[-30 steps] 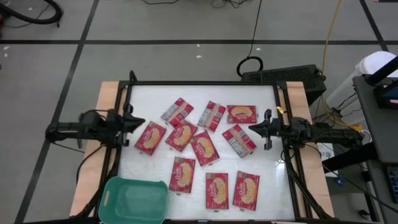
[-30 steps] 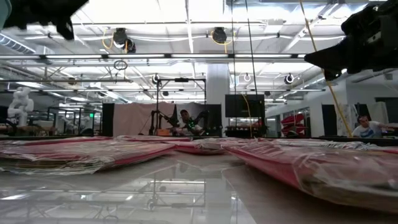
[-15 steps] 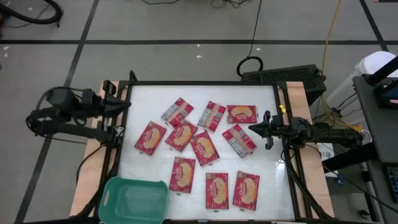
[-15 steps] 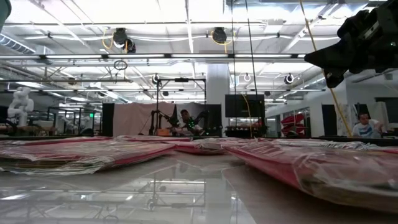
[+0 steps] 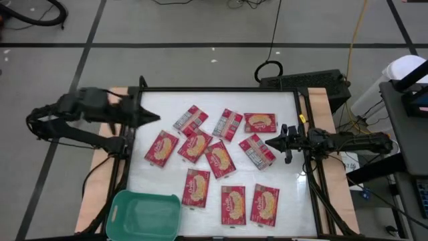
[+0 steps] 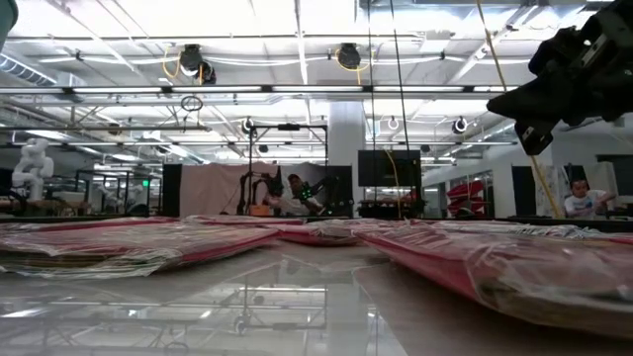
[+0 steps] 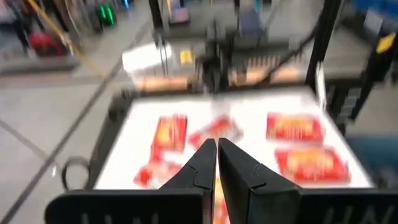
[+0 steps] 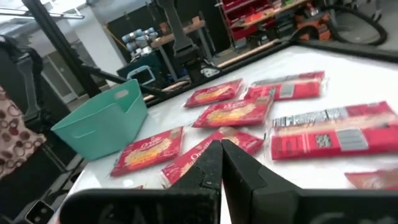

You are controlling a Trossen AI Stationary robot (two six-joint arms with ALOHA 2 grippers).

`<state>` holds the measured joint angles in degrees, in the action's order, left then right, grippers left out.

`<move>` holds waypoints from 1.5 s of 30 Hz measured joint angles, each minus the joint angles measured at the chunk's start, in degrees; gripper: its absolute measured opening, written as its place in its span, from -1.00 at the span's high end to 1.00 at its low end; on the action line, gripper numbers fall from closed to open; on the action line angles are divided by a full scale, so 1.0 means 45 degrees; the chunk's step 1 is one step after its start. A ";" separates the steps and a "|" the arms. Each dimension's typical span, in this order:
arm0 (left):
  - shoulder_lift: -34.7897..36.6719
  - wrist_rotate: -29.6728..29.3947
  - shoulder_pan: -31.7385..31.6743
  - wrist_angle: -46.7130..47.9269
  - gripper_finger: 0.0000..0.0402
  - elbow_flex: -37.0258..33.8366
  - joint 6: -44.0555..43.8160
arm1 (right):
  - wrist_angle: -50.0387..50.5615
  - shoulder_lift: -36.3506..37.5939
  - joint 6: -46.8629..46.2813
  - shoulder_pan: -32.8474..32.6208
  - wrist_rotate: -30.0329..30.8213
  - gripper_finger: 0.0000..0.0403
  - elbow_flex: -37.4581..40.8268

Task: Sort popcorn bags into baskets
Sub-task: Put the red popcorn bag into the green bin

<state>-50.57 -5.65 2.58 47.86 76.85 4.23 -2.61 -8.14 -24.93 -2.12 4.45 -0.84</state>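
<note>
ten popcorn bags [image 5: 219, 160] scattered mid-table, teal basket [image 5: 144, 215] at 7 o'clock, left gripper [image 5: 151, 118] at 9 clenched and empty, right gripper [image 5: 275, 142] at 3 clenched and empty

The counter [image 5: 281, 174] was a glossy white panel in a black frame, with bare wooden strips [image 5: 114, 100] down its nine and three o'clock sides. It stood on a grey floor crossed by dark tape lines [image 5: 87, 53]. At about one o'clock from the counter a black box [image 5: 314, 84] sat on the floor, with a black cable [image 5: 269, 67] looped beside it and a yellow cord [image 5: 358, 27] trailing off toward twelve. Looking level across the counter, I saw bright ceiling lights [image 6: 297, 30], a white column [image 6: 344, 138], a dark screen [image 6: 386, 168], and a seated person [image 6: 579, 198] far off at three o'clock.
</note>
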 joint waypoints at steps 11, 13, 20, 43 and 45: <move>-0.1633 -0.0427 -0.0320 0.0375 0.88 -0.0640 -0.0050 | -0.2996 -0.1840 0.0259 -0.1024 -0.0673 1.00 -0.0636; -0.1732 -0.0916 -0.0322 0.0368 0.88 -0.0644 -0.0267 | -0.1829 -0.2304 0.0421 -0.1130 -0.0518 0.99 -0.1733; -0.1765 -0.1529 -0.0318 0.0368 0.88 -0.0644 -0.0352 | 0.3527 -0.4628 0.2246 -0.1209 0.1734 0.99 -0.7351; -0.3995 -0.1029 -0.0025 0.0885 0.55 -0.3009 -0.3453 | 0.6078 -1.0859 0.3494 -0.1217 0.0966 0.99 -1.1442; -0.4587 -0.0950 0.0033 0.0944 0.45 -0.3224 -0.3443 | 0.5524 -1.0952 0.3776 -0.1217 0.0975 0.99 -1.0725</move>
<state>-71.21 -9.93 2.73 52.11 62.35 -11.26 22.24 -57.42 -7.94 -7.60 8.83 -49.10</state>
